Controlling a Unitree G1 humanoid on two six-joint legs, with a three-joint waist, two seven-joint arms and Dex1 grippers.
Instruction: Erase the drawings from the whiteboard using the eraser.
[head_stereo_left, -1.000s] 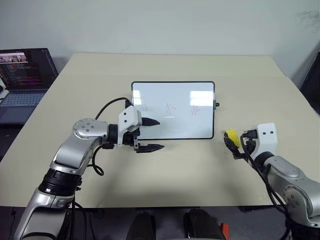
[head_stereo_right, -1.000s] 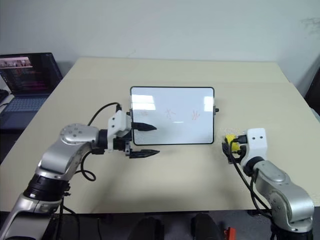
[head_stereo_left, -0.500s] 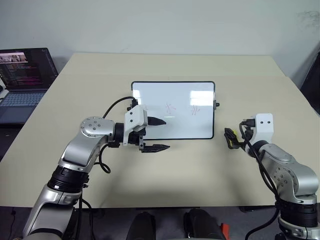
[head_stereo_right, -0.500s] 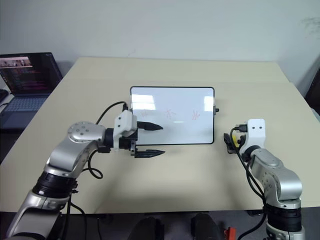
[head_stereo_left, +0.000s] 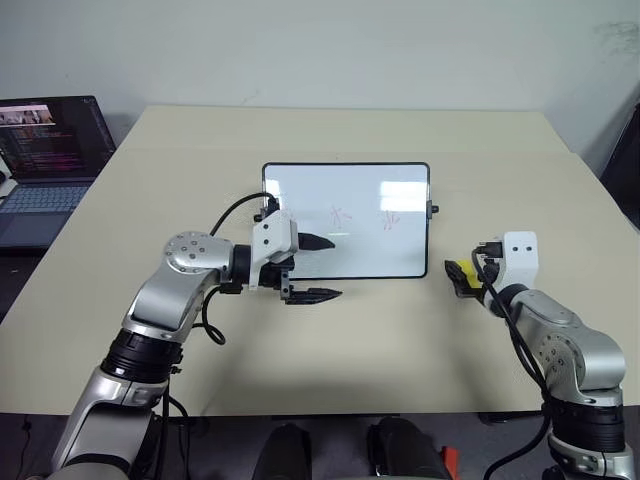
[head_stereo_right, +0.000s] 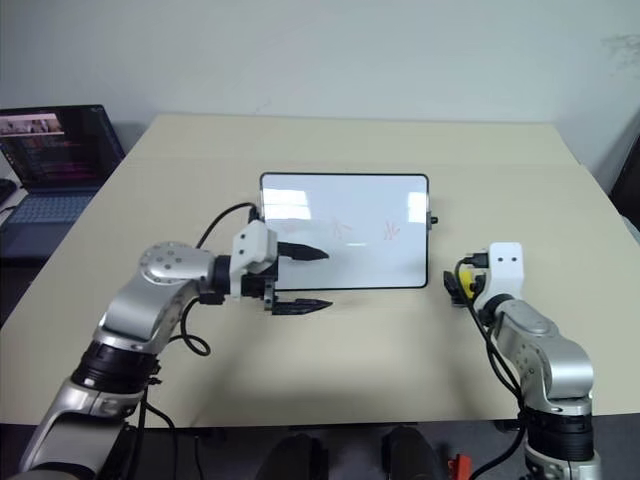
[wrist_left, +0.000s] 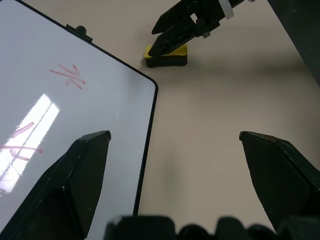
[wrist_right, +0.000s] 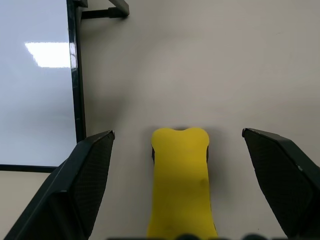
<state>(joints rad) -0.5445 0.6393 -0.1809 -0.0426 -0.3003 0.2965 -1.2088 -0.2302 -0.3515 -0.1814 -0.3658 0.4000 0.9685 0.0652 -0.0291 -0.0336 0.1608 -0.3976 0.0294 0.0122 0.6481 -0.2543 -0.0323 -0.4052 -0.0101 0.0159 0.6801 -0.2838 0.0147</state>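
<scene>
Right wrist view: small yellow block eraser (wrist_right: 181, 180) lying on beige surface (head_stereo_left: 400, 340), between spread fingers of right claw (wrist_right: 185, 200), untouched, near end cut off. Beside it, glossy black-framed whiteboard (head_stereo_left: 346, 220); faint red drawings (head_stereo_left: 342, 215) barely legible. Left claw (head_stereo_left: 318, 268) spread, empty, over whiteboard's near edge.

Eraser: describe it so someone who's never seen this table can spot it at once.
On the beige table, find the whiteboard in the middle; the eraser lies on the tabletop just off its short edge on the robot's right, between the open fingers of the right end effector. It is a small yellow block with a dark underside, the only yellow thing on the table.
</scene>
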